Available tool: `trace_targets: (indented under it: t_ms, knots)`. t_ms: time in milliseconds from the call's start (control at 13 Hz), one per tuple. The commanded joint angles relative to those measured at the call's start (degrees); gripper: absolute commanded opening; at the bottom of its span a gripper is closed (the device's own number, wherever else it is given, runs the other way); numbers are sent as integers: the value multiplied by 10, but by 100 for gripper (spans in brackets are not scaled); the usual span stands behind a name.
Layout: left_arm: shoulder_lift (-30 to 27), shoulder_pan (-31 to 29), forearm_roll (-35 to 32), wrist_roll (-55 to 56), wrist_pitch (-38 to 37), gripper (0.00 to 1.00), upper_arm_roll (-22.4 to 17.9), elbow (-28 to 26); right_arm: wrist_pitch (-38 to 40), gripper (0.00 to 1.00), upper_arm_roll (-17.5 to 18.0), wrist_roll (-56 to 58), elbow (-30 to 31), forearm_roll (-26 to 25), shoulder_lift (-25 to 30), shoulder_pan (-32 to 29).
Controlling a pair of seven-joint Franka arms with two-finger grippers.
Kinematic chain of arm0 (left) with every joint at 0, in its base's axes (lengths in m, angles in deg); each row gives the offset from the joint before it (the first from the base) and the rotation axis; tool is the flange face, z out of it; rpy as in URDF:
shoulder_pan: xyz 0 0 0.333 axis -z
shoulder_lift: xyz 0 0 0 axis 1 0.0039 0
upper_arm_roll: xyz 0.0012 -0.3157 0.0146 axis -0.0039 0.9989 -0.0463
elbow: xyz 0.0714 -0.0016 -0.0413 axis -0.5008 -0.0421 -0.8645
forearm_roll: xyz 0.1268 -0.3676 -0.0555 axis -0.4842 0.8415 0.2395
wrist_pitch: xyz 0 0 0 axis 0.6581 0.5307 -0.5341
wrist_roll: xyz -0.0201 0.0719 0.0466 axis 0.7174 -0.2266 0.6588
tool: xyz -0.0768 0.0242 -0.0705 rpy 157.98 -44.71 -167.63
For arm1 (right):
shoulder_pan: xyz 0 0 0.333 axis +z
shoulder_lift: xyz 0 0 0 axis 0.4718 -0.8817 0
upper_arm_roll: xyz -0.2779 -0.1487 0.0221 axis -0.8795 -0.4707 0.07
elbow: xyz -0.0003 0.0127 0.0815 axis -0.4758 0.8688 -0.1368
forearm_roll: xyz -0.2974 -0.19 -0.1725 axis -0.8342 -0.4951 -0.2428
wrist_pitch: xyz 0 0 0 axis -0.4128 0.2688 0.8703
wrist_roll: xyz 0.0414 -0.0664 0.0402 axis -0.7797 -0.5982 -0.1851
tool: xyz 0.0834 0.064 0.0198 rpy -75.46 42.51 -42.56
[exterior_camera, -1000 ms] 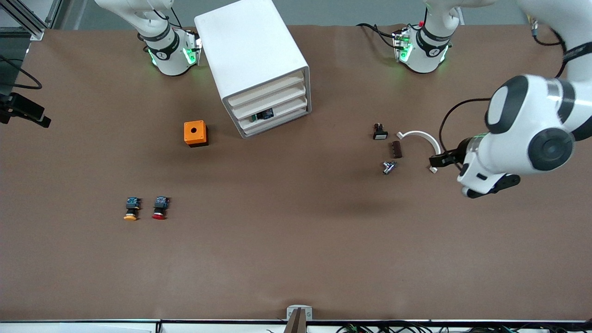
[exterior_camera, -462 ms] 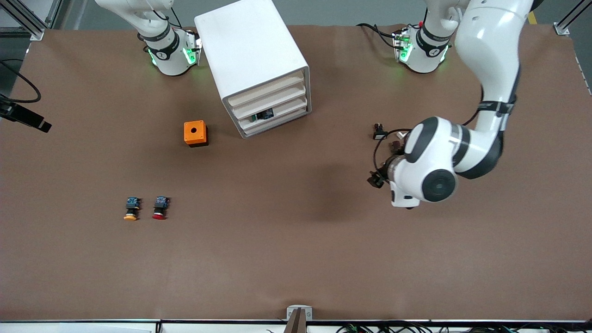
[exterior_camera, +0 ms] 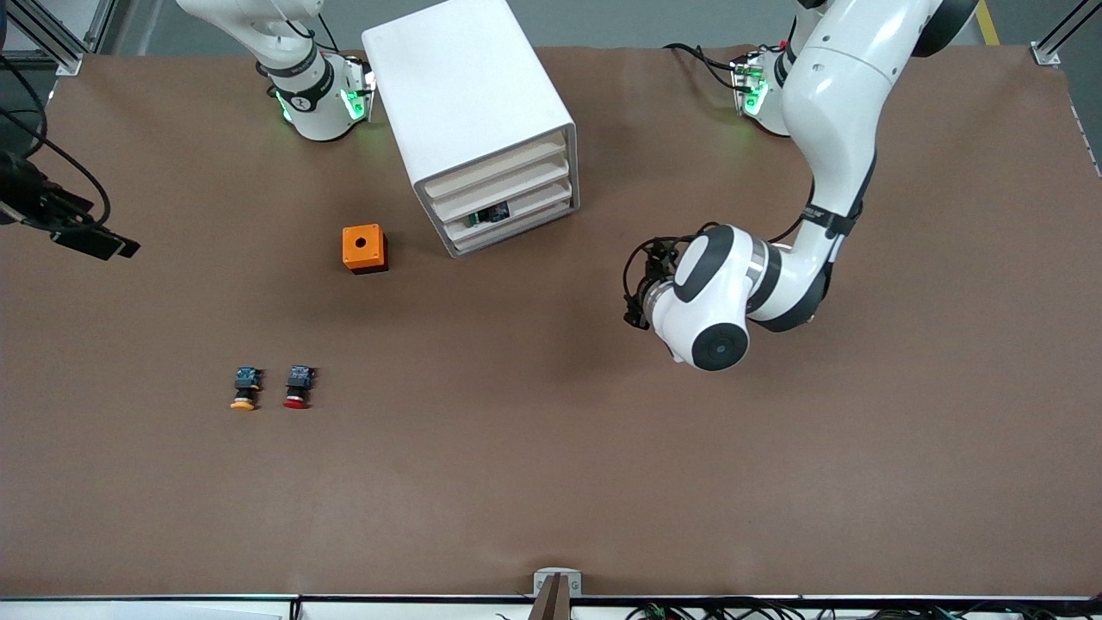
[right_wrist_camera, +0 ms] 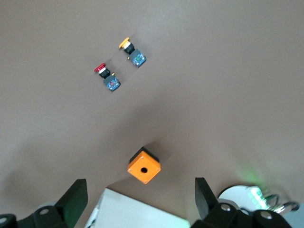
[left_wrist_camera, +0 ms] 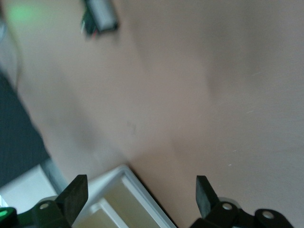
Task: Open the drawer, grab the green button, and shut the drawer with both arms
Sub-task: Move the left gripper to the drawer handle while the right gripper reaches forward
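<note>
The white cabinet (exterior_camera: 465, 95) stands near the robots' bases, its four drawers all pushed in. A small blue and green thing (exterior_camera: 488, 213), the button, shows at the front of the third drawer (exterior_camera: 525, 205) from the top. My left gripper (exterior_camera: 634, 297) hangs open and empty over bare table, between the cabinet and the left arm's end. In the left wrist view the left gripper (left_wrist_camera: 140, 202) frames a corner of the cabinet (left_wrist_camera: 111, 199). My right gripper (right_wrist_camera: 140, 197) is open and empty, high above the right arm's end of the table.
An orange box (exterior_camera: 364, 248) with a hole on top sits beside the cabinet, and also shows in the right wrist view (right_wrist_camera: 144, 167). A yellow-capped button (exterior_camera: 245, 389) and a red-capped button (exterior_camera: 298, 387) lie nearer the front camera. A small dark part (left_wrist_camera: 99, 14) shows in the left wrist view.
My left arm has swung from the left arm's end of the table toward the cabinet, and now covers the small loose parts. The cabinet and buttons have not moved.
</note>
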Motion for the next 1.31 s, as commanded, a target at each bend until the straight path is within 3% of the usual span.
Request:
trace_targets:
  t_ms: [0, 154, 385, 615, 1000, 1154, 1231]
  knots:
    - [20, 10, 79, 82, -6, 100, -3, 9, 7, 100, 0, -69, -4, 25, -14, 20]
    - [42, 10, 156, 156, -12, 99, -4, 6, 3, 100, 0, -110, -6, 57, -33, 30]
    - [69, 41, 179, 270, -12, 97, -4, 3, 0, 100, 0, -134, -9, 70, -56, 53]
    - [98, 50, 267, 345, -13, 88, -3, 3, 0, 100, 0, -178, -9, 132, -72, 51]
    - [119, 91, 298, 391, -14, 83, -3, 2, -26, 100, 0, -244, -9, 153, -92, 83]
    - [124, 100, 300, 387, -14, 68, -2, 4, -49, 100, 0, -280, -9, 153, -97, 104]
    - [127, 101, 308, 387, -14, 67, -3, 3, -60, 100, 0, -296, -9, 153, -98, 113]
